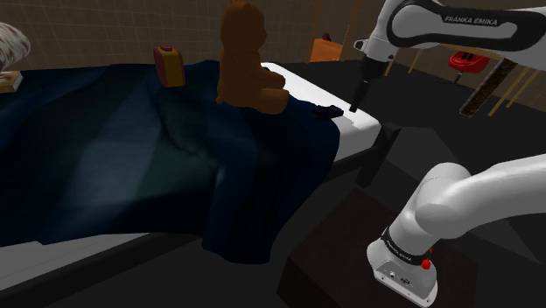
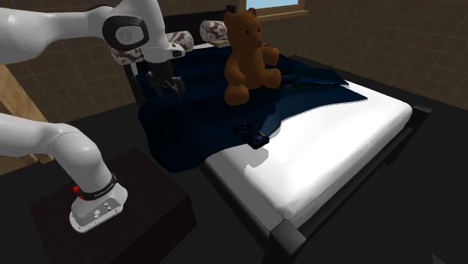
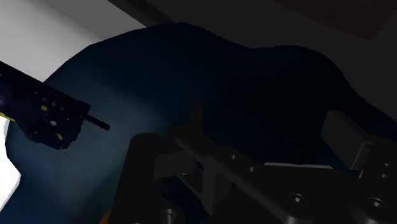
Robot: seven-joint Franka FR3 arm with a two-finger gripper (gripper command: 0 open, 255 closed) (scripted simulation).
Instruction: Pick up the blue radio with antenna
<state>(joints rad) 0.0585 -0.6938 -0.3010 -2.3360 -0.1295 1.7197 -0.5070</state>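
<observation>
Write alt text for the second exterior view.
A small dark blue radio lies at the edge of a dark blue blanket on a white bed, before a seated brown teddy bear. The black gripper hangs toward the view's left, not touching it.

The white arm (image 1: 464, 22) has words on it. In the shoulder view, pale letters on its top part, close to the picture's upper right corner, say "FRANKA EMIKA". Lower down, a black ring (image 1: 404, 247) goes round the arm near its foot. It has tiny pale marks on it, near a red dot (image 1: 426, 263), but they are too small to read.
</observation>
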